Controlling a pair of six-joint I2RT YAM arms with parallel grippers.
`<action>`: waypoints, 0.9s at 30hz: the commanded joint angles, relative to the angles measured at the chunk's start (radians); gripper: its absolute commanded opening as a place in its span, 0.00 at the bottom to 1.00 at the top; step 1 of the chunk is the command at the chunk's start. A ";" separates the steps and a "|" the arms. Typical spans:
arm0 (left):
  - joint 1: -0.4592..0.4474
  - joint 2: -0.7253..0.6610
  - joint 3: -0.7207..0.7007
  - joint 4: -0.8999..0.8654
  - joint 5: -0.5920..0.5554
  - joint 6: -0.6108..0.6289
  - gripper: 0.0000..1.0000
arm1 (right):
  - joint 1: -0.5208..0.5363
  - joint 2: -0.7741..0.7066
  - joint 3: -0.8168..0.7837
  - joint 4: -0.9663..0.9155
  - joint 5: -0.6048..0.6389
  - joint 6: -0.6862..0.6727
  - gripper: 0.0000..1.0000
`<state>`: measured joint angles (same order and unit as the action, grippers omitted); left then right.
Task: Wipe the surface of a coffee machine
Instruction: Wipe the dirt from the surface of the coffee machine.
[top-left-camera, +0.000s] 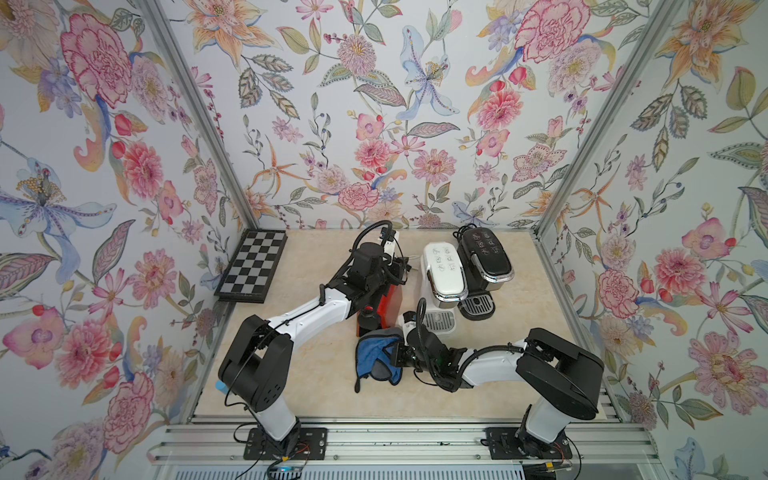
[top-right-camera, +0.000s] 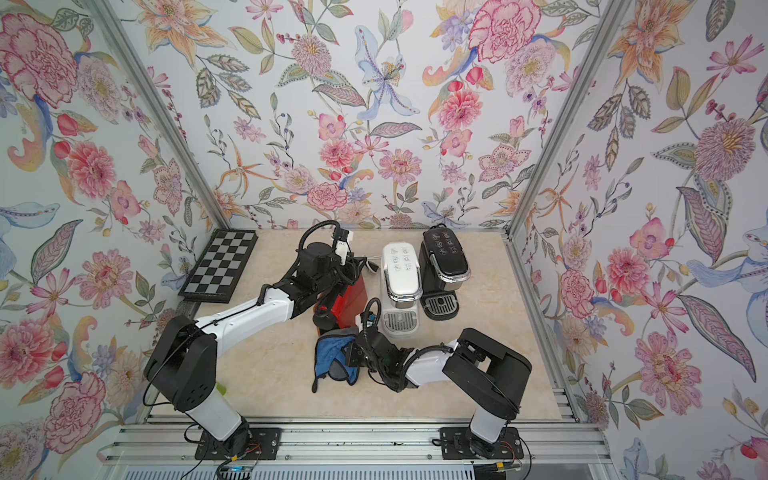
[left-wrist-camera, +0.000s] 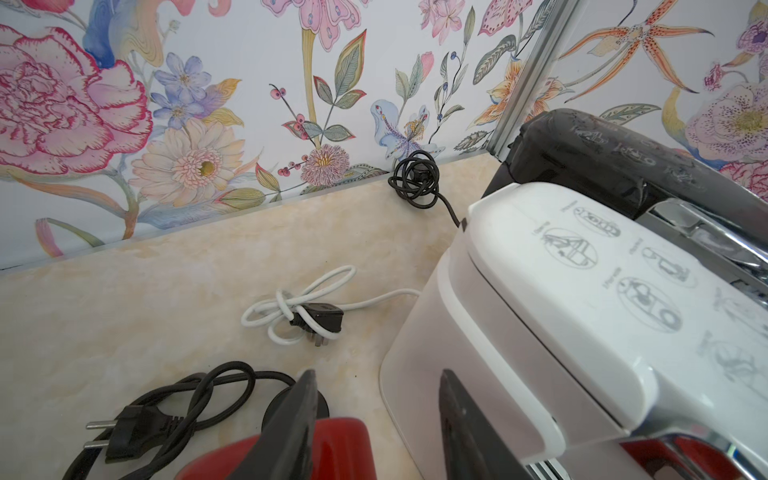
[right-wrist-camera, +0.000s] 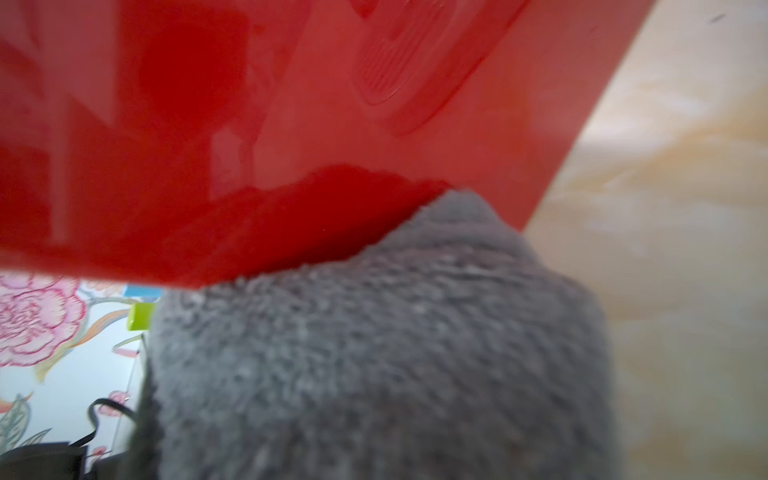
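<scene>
Glossy red plastic coffee machine (top-left-camera: 388, 305), frame centre in a top view: rigid, slick, probably tippable, best braced at its top. Right gripper (top-left-camera: 392, 356) pinches a soft blue-grey microfibre cloth (right-wrist-camera: 374, 353) against its side. Left gripper (left-wrist-camera: 378, 376), half-spread, straddles the top; whether it clamps cannot be told.

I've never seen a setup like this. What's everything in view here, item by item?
coffee machines: three; red machine, white machine, black machine; in a row mid-table.
cloth: one, blue and grey, pressed against the red machine.
chessboard: one, black and grey, far left corner.
power cords: three; black cord, white cord, coiled black cord; on the table behind the machines.
table: one, beige marbled, under everything.
walls: three, floral, around the table.
left arm: one, white and black, over the red machine; left tool jaws apart.
right arm: one, white and black, low before the red machine; right tool shut on the cloth.
</scene>
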<state>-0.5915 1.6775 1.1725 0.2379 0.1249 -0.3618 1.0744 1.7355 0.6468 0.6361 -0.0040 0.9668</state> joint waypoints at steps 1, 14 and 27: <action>0.026 0.004 -0.062 -0.043 0.002 0.003 0.47 | 0.057 0.027 0.037 0.230 0.010 0.130 0.06; 0.040 -0.019 -0.150 0.025 0.043 -0.031 0.47 | 0.152 0.148 0.068 0.401 0.348 0.244 0.00; 0.040 -0.051 -0.232 0.077 0.059 -0.059 0.46 | 0.165 0.167 0.033 0.696 0.612 0.102 0.00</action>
<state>-0.5495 1.6142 1.0042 0.4431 0.1528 -0.4034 1.2327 1.8835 0.6903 1.1385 0.4927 1.1206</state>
